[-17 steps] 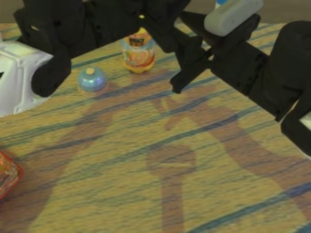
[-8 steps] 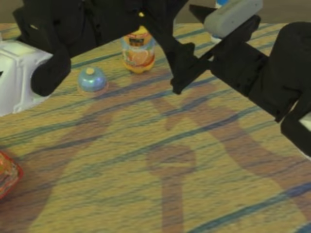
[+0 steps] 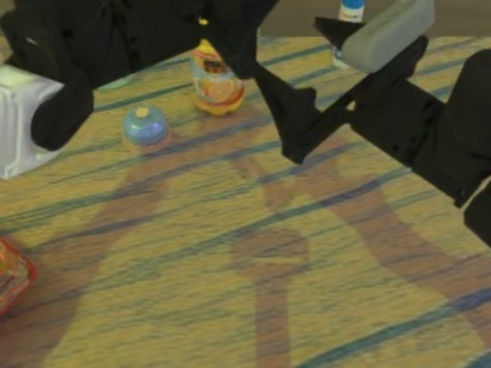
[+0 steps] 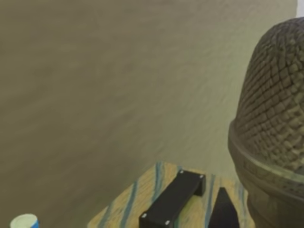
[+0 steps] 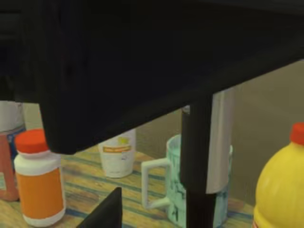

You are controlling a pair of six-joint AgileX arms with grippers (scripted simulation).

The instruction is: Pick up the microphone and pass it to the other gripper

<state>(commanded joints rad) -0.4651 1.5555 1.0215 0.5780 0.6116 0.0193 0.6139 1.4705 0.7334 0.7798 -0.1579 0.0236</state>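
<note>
Roughly mid-table, both arms are seen meeting in the air above the table [image 3: 230, 268], a bit toward the far side. The microphone [image 4: 275, 118] is held aloft; its mesh head fills the space right by the left wrist camera. It is therefore judged to be clamped in the left gripper [image 3: 280, 103], though those fingers are not seen directly. The right gripper [image 4: 197, 209] is spread wide, with 1 finger on each side of the meeting point and nothing gripped.

Step in hand is judged to be the handover. For a clean pass, the right fingers should be drawn away from the black handle, clear of the mesh head and of the left fingers. They should be kept open while the left grip is held.

Room: below the arms the table is bare, so lowering is safe. The juice bottle [image 3: 217, 80] stands just far-left of the meeting point and the blue dome [image 3: 144, 126] further left. A white part of the left arm sits at the left edge and a blue-and-white tube [image 3: 351, 11] at the far edge. Withdrawal is best made toward the near side or the right.
</note>
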